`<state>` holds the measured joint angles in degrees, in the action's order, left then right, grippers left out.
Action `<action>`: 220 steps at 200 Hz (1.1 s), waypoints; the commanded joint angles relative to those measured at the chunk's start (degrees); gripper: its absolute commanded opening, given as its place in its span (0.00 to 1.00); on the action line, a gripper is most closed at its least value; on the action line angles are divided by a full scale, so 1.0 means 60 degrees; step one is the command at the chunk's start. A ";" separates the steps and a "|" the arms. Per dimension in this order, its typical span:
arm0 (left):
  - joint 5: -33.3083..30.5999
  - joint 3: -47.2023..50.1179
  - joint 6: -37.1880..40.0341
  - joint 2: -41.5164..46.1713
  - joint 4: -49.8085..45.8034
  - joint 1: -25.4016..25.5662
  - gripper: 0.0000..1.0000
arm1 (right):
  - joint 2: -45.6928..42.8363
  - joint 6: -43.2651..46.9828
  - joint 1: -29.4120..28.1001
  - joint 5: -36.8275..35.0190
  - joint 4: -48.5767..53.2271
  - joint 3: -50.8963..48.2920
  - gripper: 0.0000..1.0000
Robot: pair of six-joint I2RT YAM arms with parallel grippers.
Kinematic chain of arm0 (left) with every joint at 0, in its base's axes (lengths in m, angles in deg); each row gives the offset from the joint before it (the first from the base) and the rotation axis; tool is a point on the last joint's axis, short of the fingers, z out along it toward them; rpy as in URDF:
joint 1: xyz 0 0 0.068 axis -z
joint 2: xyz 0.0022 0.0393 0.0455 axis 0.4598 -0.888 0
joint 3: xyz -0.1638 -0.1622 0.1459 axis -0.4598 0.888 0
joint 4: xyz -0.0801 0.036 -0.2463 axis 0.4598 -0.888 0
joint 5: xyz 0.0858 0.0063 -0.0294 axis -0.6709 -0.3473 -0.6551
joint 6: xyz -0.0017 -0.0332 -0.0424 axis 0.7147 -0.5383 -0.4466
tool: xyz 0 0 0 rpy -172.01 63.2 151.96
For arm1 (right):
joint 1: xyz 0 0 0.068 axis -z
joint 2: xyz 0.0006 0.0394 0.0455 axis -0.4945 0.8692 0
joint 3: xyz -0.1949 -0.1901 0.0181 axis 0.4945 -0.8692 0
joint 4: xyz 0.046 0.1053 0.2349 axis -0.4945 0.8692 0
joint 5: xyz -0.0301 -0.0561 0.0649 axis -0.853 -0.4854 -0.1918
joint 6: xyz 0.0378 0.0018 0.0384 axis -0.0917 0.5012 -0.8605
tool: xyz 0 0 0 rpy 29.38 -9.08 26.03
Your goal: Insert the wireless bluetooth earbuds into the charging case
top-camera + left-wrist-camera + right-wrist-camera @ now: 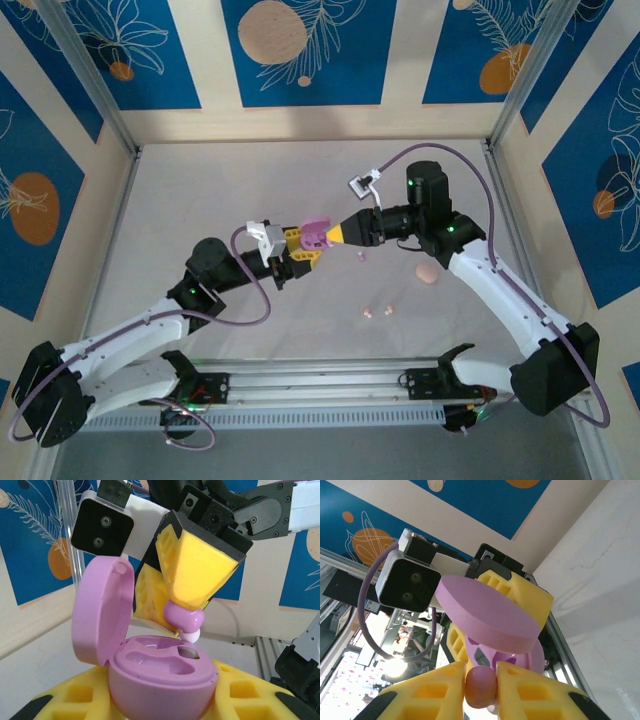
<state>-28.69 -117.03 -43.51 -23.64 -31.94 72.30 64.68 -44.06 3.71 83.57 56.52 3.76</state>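
Two pink earbuds [370,313] lie loose on the table [200,200] nearest the arm bases, a pinkish oval case [428,272] just beyond. Farther out, we find the left gripper [305,250] clamped on the open lilac charging case [160,677]. The right gripper [481,682] pinches a lilac earbud [183,621] just above its socket.

We see the lilac charging case [160,685] open, lid [97,612] raised; a lilac earbud [181,617] hangs just above one cavity [187,653]; two pink earbuds [372,312] lie on the desk [200,200].
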 commanded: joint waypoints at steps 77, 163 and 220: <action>0.0445 -0.0036 -0.0211 -0.0013 0.0514 0.0093 0.24 | -0.0256 0.0028 -0.0043 -0.0252 0.0300 0.0376 0.22; 0.0763 -0.0044 -0.0575 -0.0289 0.1006 0.0099 0.24 | -0.0227 0.0204 -0.0072 -0.0744 0.0451 0.0288 0.22; 0.0810 -0.0036 -0.0654 -0.0299 0.1033 0.0089 0.24 | -0.0203 0.0013 -0.0156 -0.0828 0.0180 0.0302 0.22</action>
<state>-27.00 -117.03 -46.57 -25.56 -29.43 72.28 64.11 -44.12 3.49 80.10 58.16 4.26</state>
